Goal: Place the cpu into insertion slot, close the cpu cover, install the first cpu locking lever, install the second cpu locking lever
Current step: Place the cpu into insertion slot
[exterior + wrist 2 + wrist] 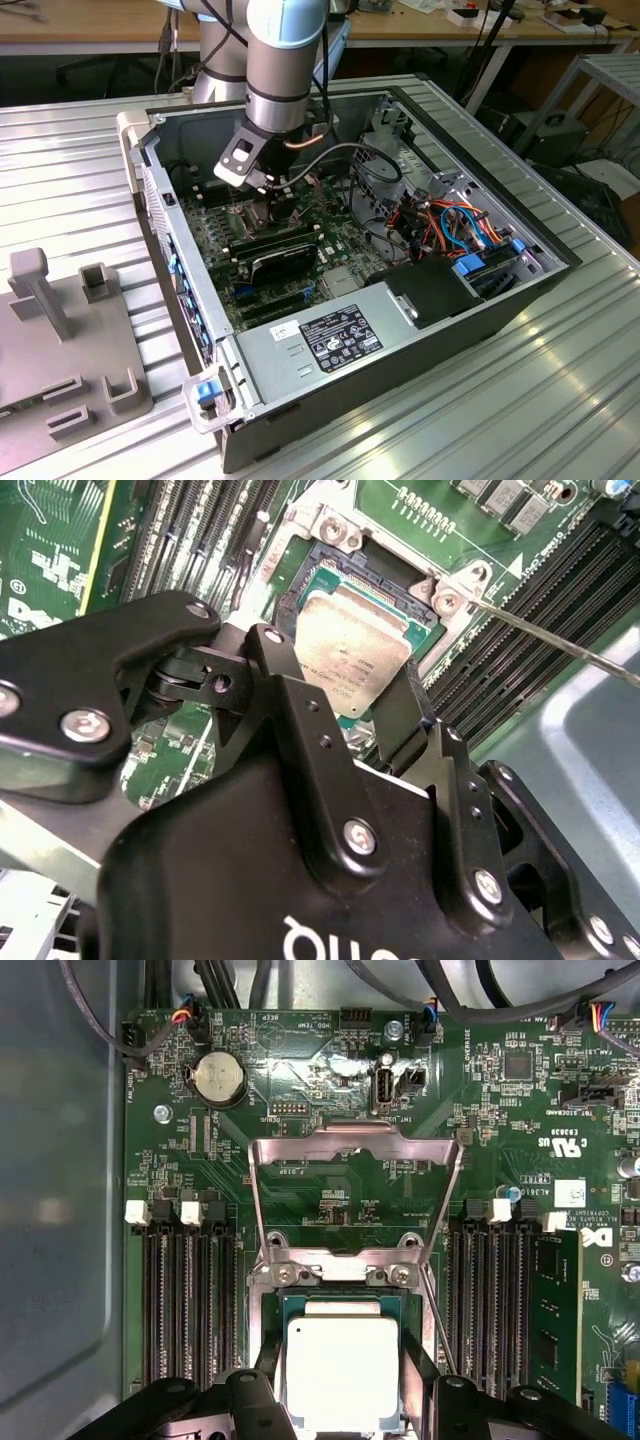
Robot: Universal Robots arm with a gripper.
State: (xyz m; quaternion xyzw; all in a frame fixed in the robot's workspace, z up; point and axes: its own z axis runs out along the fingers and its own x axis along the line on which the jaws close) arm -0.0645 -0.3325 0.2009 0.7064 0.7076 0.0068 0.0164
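In both wrist views the cpu [343, 1370] [350, 650], a square chip with a dull silver top, sits between my black fingers [266, 1360] directly over the insertion slot [330, 565]. The gripper [342, 1358] [345, 670] is shut on its two opposite edges. A green edge of the chip shows against the slot's dark frame; I cannot tell whether it is fully seated. The cpu cover [355, 1145] stands swung open beyond the slot, its cut-out centre showing board behind. A thin metal locking lever [560, 640] [432, 1305] sticks out beside the slot. In the exterior view the gripper [262, 205] reaches down into the open computer case.
Long black memory slots [190, 1300] [490, 1300] flank the slot on both sides. A power supply [330, 335] and coloured cables [450, 225] fill the case toward the exterior view's right. A grey fixture [60, 330] stands on the ribbed table at the exterior view's left.
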